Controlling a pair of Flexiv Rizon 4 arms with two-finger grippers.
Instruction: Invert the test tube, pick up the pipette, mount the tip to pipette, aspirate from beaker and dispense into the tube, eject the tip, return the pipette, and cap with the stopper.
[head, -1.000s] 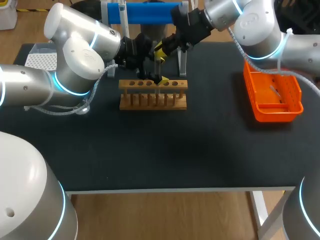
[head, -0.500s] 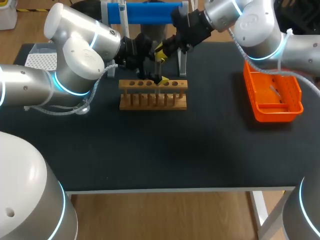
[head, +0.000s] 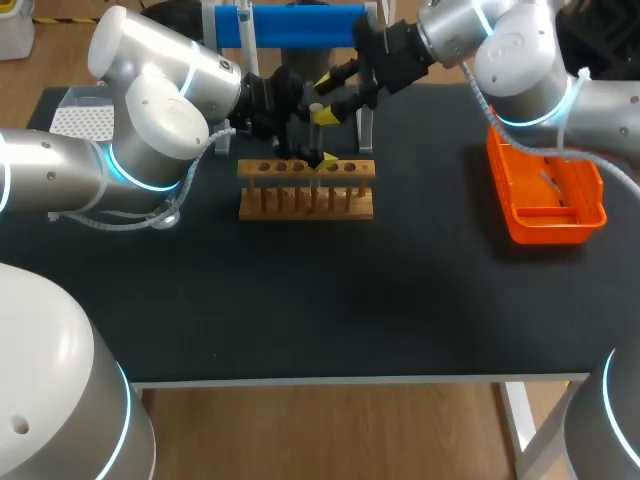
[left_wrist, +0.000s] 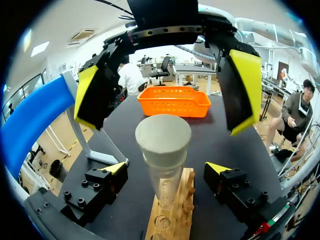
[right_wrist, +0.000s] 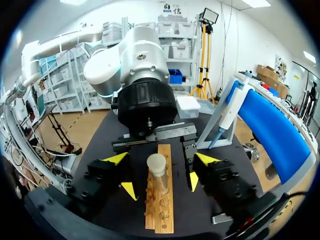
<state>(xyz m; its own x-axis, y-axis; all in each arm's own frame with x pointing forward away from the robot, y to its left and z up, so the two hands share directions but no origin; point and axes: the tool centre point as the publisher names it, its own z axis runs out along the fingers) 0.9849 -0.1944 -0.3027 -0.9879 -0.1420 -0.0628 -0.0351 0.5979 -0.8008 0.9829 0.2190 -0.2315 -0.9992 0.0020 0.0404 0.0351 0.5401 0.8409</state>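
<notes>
Glass, clear and thin-walled: the test tube (left_wrist: 165, 184) stands upright in a hole of the wooden rack (head: 305, 197), which sits at the far middle of the black table (head: 400, 300). A pale, round stopper (left_wrist: 163, 137) sits on the tube's mouth. My left gripper (left_wrist: 167, 168) is low, level with the tube's lower part just above the rack. Its two yellow-tipped fingers are apart, with the tube between them and a gap on each side, so it holds nothing. My right gripper (right_wrist: 160, 159) comes in from the far right and is higher, at the stopper's level. Its fingers are also spread wide on either side of the stopper without touching it. I judge the tube light, rigid, slippery and easy to crack. Any hold belongs on its straight wall below the stopper, squeezed gently from two opposite sides, with the rack taking the weight. The stopper looks slightly soft and should offer more grip. I would take it by its wider upper part and press straight down along the tube, since a sideways push could tilt the tube or lever the light rack. Whether the stopper is fully seated I cannot tell. An orange basket (head: 545, 236) stands well apart to the right, and a blue stand (head: 290, 25) rises just beyond the rack.
</notes>
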